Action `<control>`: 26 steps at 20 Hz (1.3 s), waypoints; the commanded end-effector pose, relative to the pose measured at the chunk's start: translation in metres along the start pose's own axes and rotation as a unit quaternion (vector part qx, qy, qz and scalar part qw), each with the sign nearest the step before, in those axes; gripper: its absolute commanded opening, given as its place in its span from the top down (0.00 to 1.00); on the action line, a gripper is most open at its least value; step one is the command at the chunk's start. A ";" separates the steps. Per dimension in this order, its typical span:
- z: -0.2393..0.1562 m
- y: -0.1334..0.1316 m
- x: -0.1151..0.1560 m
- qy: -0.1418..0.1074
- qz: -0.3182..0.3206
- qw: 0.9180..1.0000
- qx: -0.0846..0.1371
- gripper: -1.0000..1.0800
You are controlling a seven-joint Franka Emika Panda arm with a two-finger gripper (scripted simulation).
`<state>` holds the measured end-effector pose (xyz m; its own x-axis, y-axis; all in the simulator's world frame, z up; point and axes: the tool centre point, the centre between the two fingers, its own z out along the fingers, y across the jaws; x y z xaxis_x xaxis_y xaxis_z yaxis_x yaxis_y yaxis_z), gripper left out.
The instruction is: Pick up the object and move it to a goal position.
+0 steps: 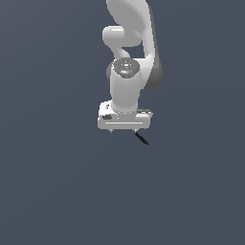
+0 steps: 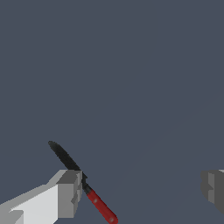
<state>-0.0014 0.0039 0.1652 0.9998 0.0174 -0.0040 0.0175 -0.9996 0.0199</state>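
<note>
The object shows in the exterior view as a thin black sliver (image 1: 142, 139) poking out just below the white gripper (image 1: 123, 130), toward the exterior view's right. In the wrist view it is a small knife-like stick with a black pointed blade (image 2: 65, 158) and a red handle (image 2: 101, 206). It lies on the floor right by one finger (image 2: 68, 193), which partly covers its middle. The other finger (image 2: 214, 189) is far from it. The gripper (image 2: 142, 190) is open, jaws wide apart, holding nothing.
The white arm (image 1: 128, 72) rises behind the gripper. The floor (image 1: 57, 182) is a plain dark grey-blue surface with no other object in view.
</note>
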 end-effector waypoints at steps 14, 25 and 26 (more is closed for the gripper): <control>-0.002 0.015 0.006 0.004 -0.013 1.000 -0.008 0.04; 0.027 -0.006 -0.013 0.004 -0.082 0.997 -0.007 0.04; 0.031 -0.009 -0.016 0.004 -0.094 0.996 -0.006 0.04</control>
<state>-0.0128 0.0073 0.1407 0.9852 0.1712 -0.0003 0.1711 -0.9847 0.0336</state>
